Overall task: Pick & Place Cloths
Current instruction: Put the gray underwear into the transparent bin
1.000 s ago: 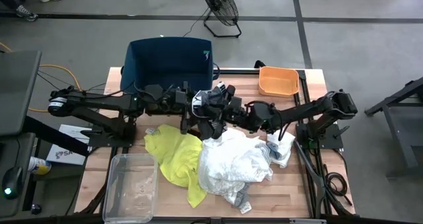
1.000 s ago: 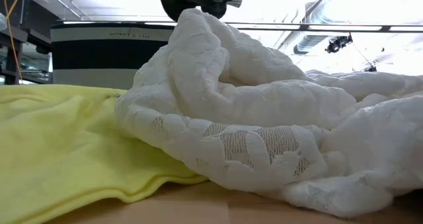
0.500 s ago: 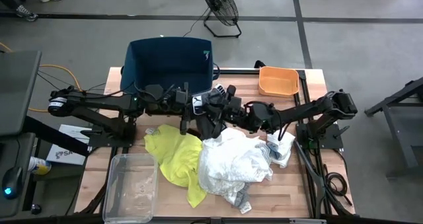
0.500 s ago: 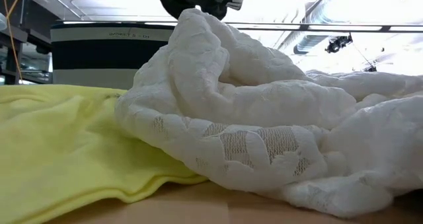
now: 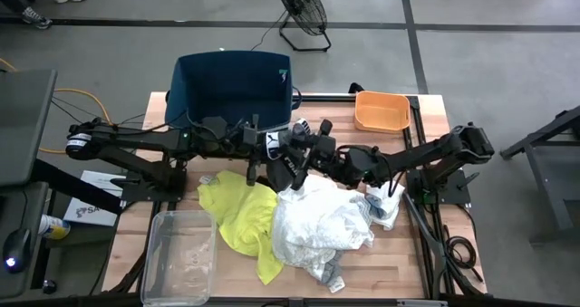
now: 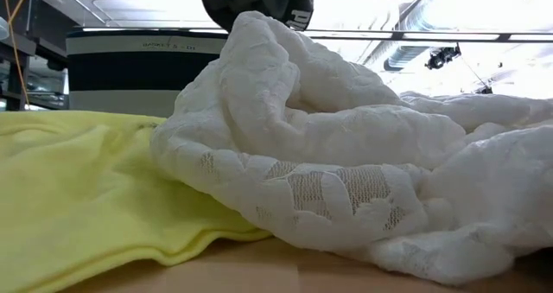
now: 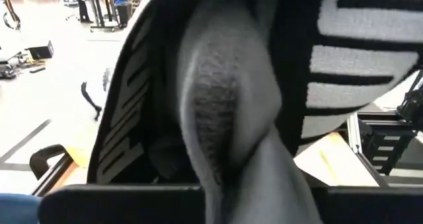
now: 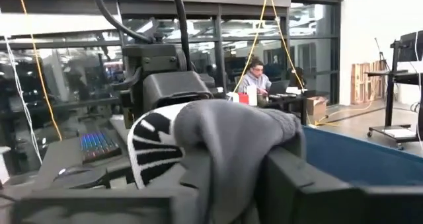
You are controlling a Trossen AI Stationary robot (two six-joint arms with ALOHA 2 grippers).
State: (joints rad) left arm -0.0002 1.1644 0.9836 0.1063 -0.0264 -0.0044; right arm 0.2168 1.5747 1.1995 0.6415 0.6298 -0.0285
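A black-and-white patterned piece (image 5: pixel 283 148) with a grey inner side hangs between my two grippers, just in front of the dark-blue bin (image 5: pixel 231 85). My left gripper (image 5: pixel 265 147) reaches in from the left and is shut on it. My right gripper (image 5: pixel 308 153) comes from the right, open, with the piece (image 8: pixel 218 131) still lying between its fingers. Below them the large white garment (image 5: pixel 322 221) is heaped on the table beside the neon-yellow garment (image 5: pixel 237 212). A small white-blue rag (image 5: pixel 385 203) lies at the right. My left gripper holds the patterned piece (image 7: pixel 225 105) level from the table's left; the bunched cloth fills its wrist view and hides the place of contact. The piece is clear of the table. My right gripper's open fingers have a grey fold (image 8: pixel 264 141) of the piece draped over one finger (image 8: pixel 310 184).
A small orange tray (image 5: pixel 381 110) sits at the far right corner. A clear plastic container (image 5: pixel 179 253) stands at the near left. A grey sock (image 5: pixel 333 280) peeks out under the white garment's near edge. In the low view the white garment (image 6: pixel 346 155) rises high.
My right arm has drawn back a little toward the table's right edge. The patterned piece has stayed up between the two grippers, shifting slightly toward the left.
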